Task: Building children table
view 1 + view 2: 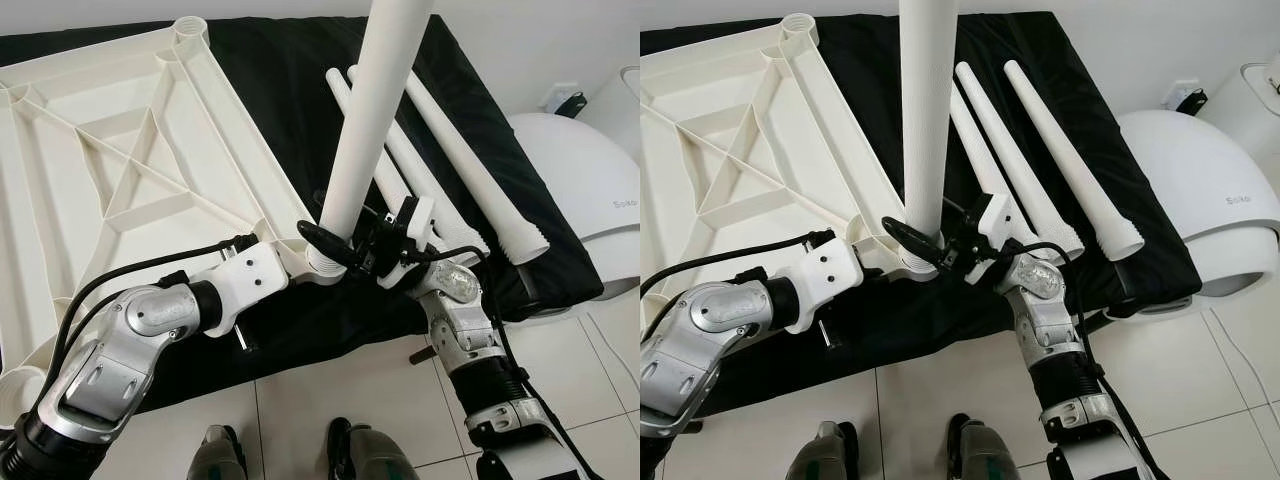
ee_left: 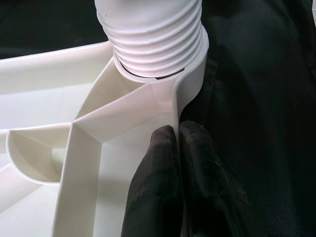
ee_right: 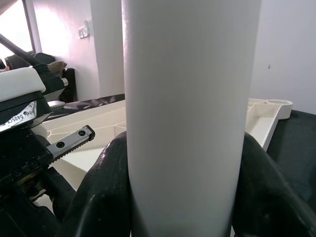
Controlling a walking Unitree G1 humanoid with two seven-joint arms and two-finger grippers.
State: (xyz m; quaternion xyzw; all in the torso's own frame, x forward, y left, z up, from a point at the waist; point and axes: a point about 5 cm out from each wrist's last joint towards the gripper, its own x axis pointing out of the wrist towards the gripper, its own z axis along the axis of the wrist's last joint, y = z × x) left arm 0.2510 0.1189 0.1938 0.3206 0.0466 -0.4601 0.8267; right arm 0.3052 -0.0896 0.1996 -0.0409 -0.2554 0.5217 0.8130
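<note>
Screwing the upright leg into its corner socket is the step in hand, and it goes well only if the top stays put while the leg turns true.

Furthest left, the white ribbed tabletop lies underside up on the black cloth, its stiffening ribs showing. The left pincer is nipped narrow over the tabletop's thin outer wall just beside the near corner socket, one finger inside the wall and one outside. That grip should do nothing but brace: hold the wall firmly so the top neither slides on the cloth nor lifts as torque comes through.

At the socket, the table leg stands nearly upright, its threaded end seated in the collar with several ridges still proud, so by my reckoning it is only partly wound in. The right pincer clasps the leg low down, just above the thread, a black finger on each side. Keep the leg square to the top while twisting; a lean would likely cross the plastic threads and jam. Turn in short strokes, release, regrip, repeat until the shoulder meets the collar.

To the right, three spare legs lie side by side on the cloth, well apart from the work, with a white domed appliance beyond.
</note>
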